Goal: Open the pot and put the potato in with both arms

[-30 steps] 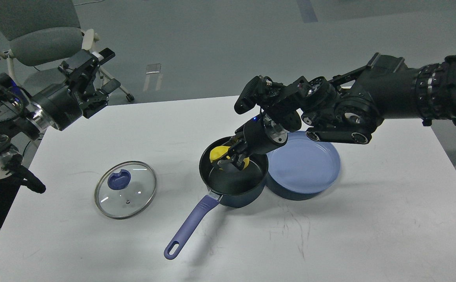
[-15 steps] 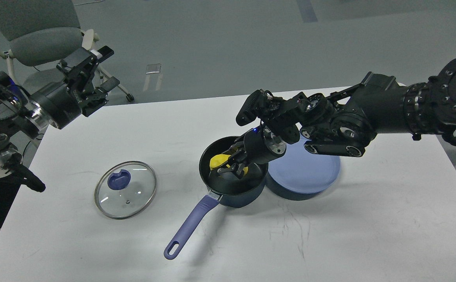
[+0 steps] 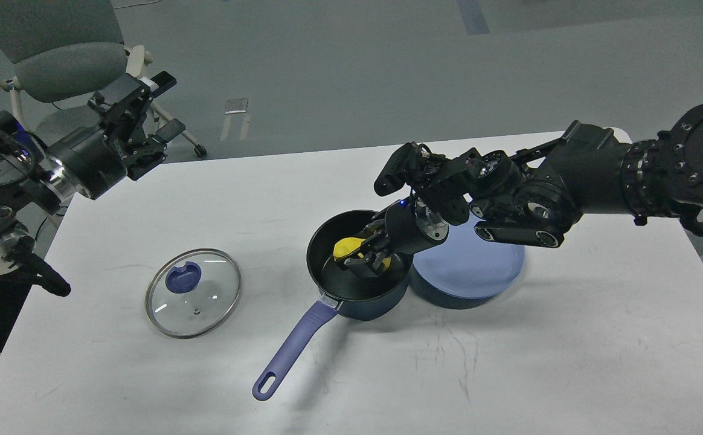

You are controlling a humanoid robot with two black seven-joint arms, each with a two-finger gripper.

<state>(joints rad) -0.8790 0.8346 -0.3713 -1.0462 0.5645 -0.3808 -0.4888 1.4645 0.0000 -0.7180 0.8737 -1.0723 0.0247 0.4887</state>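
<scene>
White table [image 3: 508, 362] — grey floor [image 3: 339, 60], chair [image 3: 61, 54]

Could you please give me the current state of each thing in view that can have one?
Dark blue saucepan with purple handle: uncovered, upright on the white table.
Glass lid with blue knob: off the pan, flat on the table to its left.
Yellow potato: inside the pan, between the fingers.
Light blue plate: empty, touching the pan.
Right gripper: in the pan, shut on the potato.
Left gripper: raised, open, empty.
</scene>
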